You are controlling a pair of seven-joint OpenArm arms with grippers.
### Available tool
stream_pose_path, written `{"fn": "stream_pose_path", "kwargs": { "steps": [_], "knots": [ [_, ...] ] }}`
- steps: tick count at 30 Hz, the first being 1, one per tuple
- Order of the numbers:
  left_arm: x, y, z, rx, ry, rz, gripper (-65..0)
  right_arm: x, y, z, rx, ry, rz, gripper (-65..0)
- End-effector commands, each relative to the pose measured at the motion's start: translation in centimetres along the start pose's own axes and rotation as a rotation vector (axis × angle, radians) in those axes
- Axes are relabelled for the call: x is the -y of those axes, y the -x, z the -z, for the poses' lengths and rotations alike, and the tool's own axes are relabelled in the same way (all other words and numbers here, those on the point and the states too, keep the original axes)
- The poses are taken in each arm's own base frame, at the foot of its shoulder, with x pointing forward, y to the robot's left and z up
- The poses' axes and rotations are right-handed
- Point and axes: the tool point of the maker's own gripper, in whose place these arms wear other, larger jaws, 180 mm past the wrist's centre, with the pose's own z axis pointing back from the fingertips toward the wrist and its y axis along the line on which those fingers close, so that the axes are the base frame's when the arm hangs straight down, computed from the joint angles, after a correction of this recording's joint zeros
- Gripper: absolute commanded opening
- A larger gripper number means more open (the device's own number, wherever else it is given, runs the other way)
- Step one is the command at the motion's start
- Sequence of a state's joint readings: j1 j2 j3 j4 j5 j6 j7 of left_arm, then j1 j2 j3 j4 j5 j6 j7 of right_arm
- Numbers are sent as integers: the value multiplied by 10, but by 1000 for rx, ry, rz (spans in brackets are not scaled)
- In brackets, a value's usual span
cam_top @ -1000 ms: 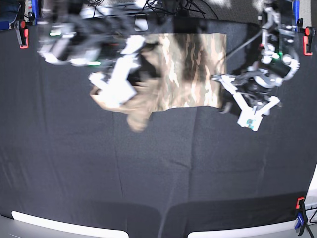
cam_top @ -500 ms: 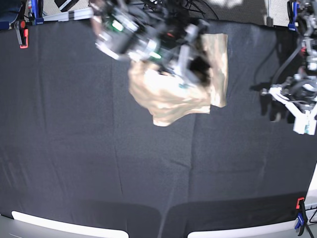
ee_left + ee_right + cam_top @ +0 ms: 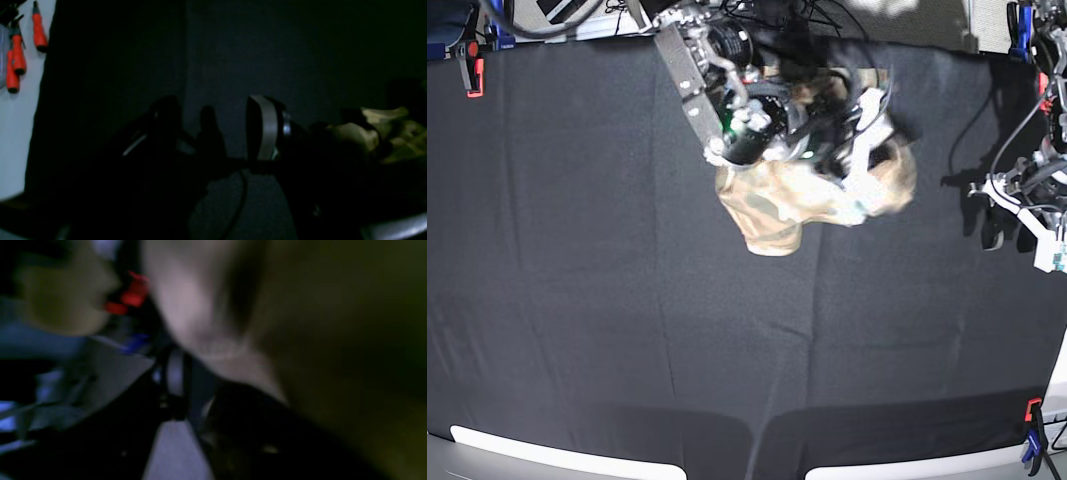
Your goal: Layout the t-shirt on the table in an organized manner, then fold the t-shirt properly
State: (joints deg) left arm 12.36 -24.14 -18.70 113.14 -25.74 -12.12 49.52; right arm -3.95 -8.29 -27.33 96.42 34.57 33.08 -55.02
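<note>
red clamp [image 3: 471,65]: table's [image 3: 577,300] far-left edge | right gripper [image 3: 867,150]: over t-shirt [image 3: 772,205] bunched far-centre, blurred, finger spread unclear | left gripper [image 3: 1027,225]: right edge, fingers spread, empty, apart from shirt

T-shirt [image 3: 772,212] bunched on tabletop [image 3: 627,330], far side, near centre. Right hand [image 3: 867,150] over shirt's right part. Left hand [image 3: 1027,215] at tabletop's right edge, well apart from shirt. Clamp [image 3: 1033,440] at near right corner.
</note>
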Motion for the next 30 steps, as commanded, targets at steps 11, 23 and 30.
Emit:
{"fn": "stream_pose_path", "kwargs": {
  "steps": [11,23,30],
  "knots": [
    [-2,-15,-3,49,-5,15,-349,-47,-65,-17,148,-265,-129,-367],
    [54,-13,-12,47,308,-41,-350,49,-115,-93,268,229,-266,-368],
    [78,10,-25,-29,442,-75,-350,119,-88,-172,189,484,-232,-368]
  ]
}}
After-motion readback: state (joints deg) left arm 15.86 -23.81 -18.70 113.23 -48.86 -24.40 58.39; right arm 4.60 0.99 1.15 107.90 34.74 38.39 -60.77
